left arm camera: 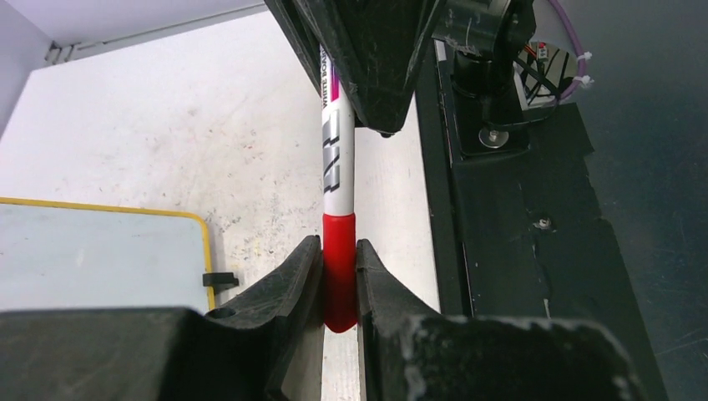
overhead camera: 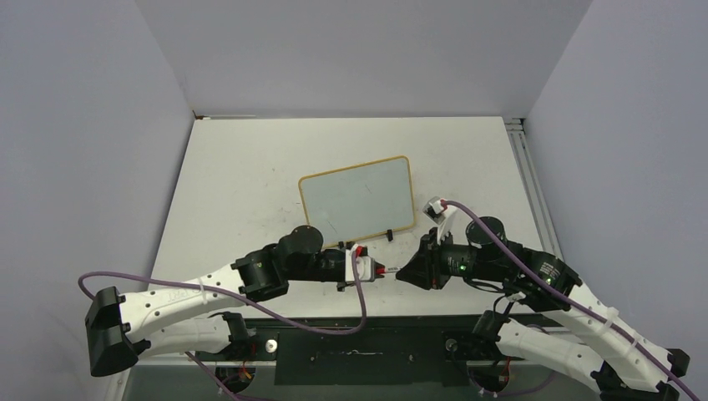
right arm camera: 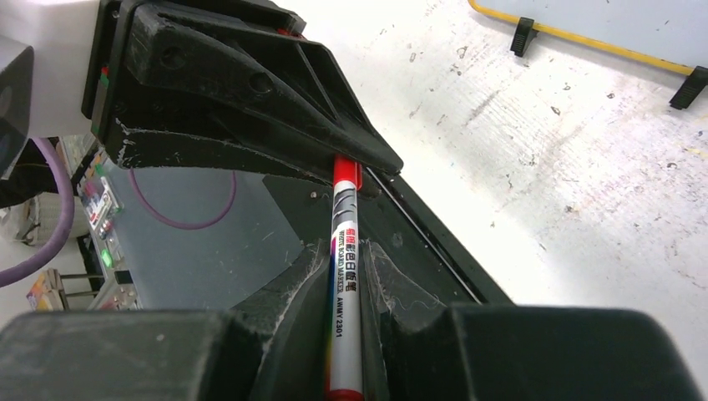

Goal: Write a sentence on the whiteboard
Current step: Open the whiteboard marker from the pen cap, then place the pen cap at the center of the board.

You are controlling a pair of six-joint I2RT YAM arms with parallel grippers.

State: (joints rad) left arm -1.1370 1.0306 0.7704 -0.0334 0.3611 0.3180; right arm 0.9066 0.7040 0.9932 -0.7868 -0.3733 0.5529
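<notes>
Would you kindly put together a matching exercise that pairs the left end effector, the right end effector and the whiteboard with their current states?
Things:
1. left end effector
2. right end effector
3. whiteboard

States:
A. resting on the table, no writing visible
B. shut on the red marker cap
C. shut on the white marker barrel

Pairs: 1-B; 2-C; 3-A
</notes>
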